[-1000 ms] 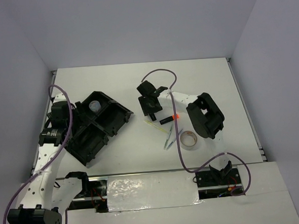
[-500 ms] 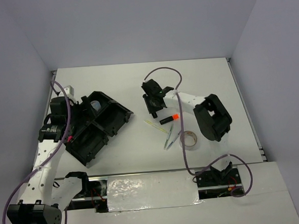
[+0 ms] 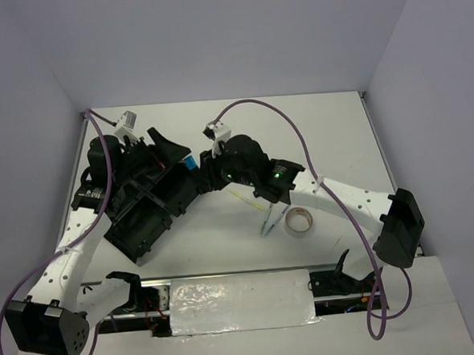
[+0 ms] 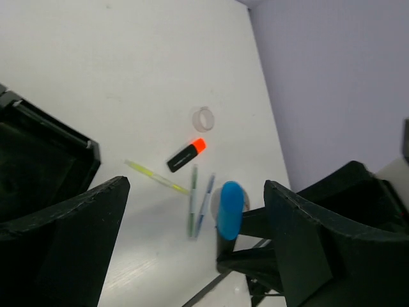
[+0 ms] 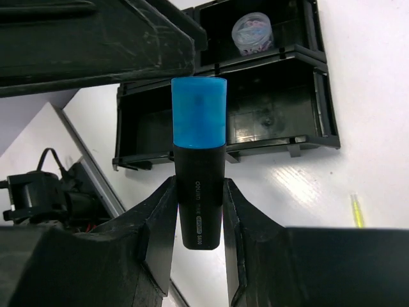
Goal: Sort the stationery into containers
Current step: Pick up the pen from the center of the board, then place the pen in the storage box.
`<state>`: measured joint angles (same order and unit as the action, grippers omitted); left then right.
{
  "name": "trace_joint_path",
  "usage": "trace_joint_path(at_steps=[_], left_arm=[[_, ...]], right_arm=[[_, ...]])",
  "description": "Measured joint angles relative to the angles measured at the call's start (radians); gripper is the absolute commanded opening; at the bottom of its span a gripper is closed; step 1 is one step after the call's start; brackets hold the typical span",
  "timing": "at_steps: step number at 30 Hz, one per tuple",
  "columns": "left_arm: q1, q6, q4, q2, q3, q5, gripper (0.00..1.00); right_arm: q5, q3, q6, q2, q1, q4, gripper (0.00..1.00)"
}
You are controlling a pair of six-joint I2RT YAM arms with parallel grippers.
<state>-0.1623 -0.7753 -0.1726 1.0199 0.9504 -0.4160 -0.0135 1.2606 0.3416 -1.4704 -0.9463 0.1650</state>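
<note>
My right gripper (image 5: 199, 192) is shut on a black highlighter with a blue end (image 5: 199, 163) and holds it upright above the right edge of the black organiser tray (image 5: 268, 121). A translucent cup (image 5: 251, 32) stands in a far compartment. In the top view the blue end (image 3: 187, 163) is beside the tray (image 3: 147, 219). My left gripper (image 4: 197, 185) is open and empty above the tray, facing the blue end (image 4: 230, 210). On the table lie an orange-ended highlighter (image 4: 186, 155), a clear ring (image 4: 203, 118), a yellow stick (image 4: 156, 177), two pale pens (image 3: 268, 220) and a tape roll (image 3: 299, 221).
The two arms are close together over the tray's right side. The right arm (image 3: 335, 196) stretches across the table above the loose items. Walls stand at the back and both sides.
My right arm has swung left, from over the loose items to the tray's right edge, with the blue highlighter. My left gripper has moved up and right over the tray, covering the cup.
</note>
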Motion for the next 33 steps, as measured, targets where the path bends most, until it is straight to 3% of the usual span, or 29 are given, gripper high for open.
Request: trace_joint_path(at_steps=[3, 7, 11, 15, 16, 18, 19, 20, 23, 28, 31, 33], left_arm=[[-0.015, -0.019, 0.032, 0.000, 0.000, -0.020, 0.95], [-0.038, -0.033, 0.047, 0.000, -0.003, -0.036, 0.78], [-0.067, -0.037, 0.053, 0.005, -0.008, -0.039, 0.72], [-0.092, -0.035, 0.045, 0.026, -0.008, -0.039, 0.19], [-0.096, -0.031, 0.046, 0.031, -0.007, -0.036, 0.01], [-0.098, -0.011, 0.032, 0.036, 0.000, -0.030, 0.00], [-0.098, 0.005, 0.000, 0.046, 0.017, -0.016, 0.00], [-0.100, 0.027, -0.042, 0.060, 0.045, 0.015, 0.00], [-0.103, 0.124, -0.200, 0.120, 0.166, 0.193, 0.00], [-0.083, 0.283, -0.421, 0.282, 0.425, 0.748, 0.00], [-0.026, 0.338, -0.506, 0.377, 0.487, 1.023, 0.00], [0.017, 0.362, -0.547, 0.436, 0.489, 1.143, 0.08]], right_arm=[[-0.016, 0.000, 0.019, 0.000, -0.004, -0.008, 0.12], [-0.022, 0.014, 0.033, -0.008, -0.010, -0.008, 0.12], [-0.021, 0.045, 0.042, -0.029, -0.023, -0.009, 0.12], [-0.011, 0.090, 0.044, -0.053, -0.029, -0.008, 0.16], [-0.003, 0.099, 0.043, -0.058, -0.031, 0.001, 0.27], [0.003, 0.101, 0.043, -0.064, -0.032, 0.002, 0.64], [0.002, 0.101, 0.047, -0.066, -0.032, 0.000, 0.90], [0.005, 0.100, 0.048, -0.066, -0.033, 0.000, 1.00], [0.062, 0.061, 0.034, -0.035, -0.031, -0.012, 1.00], [0.134, -0.153, 0.047, 0.159, 0.055, 0.022, 1.00], [0.162, -0.259, 0.052, 0.300, 0.138, 0.045, 1.00], [0.174, -0.304, 0.052, 0.379, 0.166, 0.056, 1.00]])
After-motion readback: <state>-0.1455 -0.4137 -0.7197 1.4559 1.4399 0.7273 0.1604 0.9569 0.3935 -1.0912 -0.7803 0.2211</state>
